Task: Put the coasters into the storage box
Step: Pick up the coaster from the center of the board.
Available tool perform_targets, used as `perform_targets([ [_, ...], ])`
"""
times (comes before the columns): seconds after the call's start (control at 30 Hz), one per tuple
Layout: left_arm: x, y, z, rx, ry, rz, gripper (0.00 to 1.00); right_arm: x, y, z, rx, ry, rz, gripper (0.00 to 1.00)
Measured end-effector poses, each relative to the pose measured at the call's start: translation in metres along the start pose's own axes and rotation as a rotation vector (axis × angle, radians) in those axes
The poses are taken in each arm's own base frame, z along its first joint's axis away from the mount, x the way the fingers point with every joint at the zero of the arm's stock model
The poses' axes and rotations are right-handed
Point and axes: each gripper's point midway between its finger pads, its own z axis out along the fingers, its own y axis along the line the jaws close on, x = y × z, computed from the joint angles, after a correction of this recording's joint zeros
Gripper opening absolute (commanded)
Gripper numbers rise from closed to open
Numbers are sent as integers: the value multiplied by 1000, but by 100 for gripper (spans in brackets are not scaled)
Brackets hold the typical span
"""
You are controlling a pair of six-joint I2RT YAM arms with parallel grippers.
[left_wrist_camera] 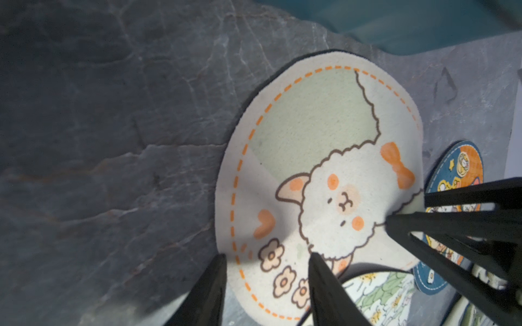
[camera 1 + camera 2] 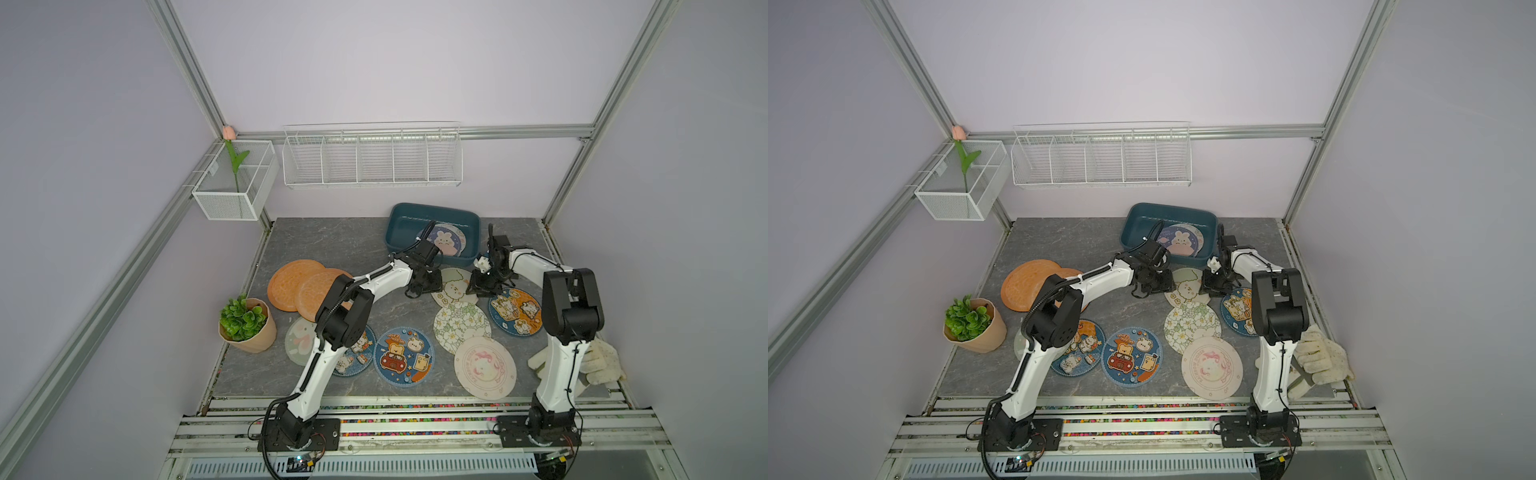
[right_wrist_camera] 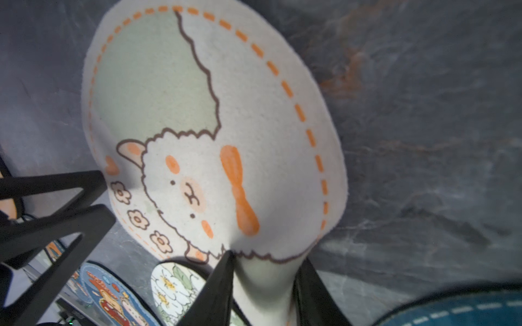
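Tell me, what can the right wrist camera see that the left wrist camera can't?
Only the right wrist view shows the blue car coaster and the rim of the sheep coaster bunched between the fingers of the right gripper. Only the left wrist view shows the storage box, a teal wall beyond that coaster. Both show the sheep coaster, the flower coaster, and the left gripper, open with nothing in it.
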Motion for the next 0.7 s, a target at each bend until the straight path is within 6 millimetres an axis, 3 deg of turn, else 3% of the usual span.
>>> perform_targets([
  [0.17,0,0,0,1,0,0,50,1,2,3,1,5,-3,11],
  [0.4,-1,-2,-2,25,-13,-5,62,0,8,-3,3,-14,-14,6],
  [0.7,0,29,-24,17,-32,-80,67,-4,47,-62,-24,-176,-89,7],
])
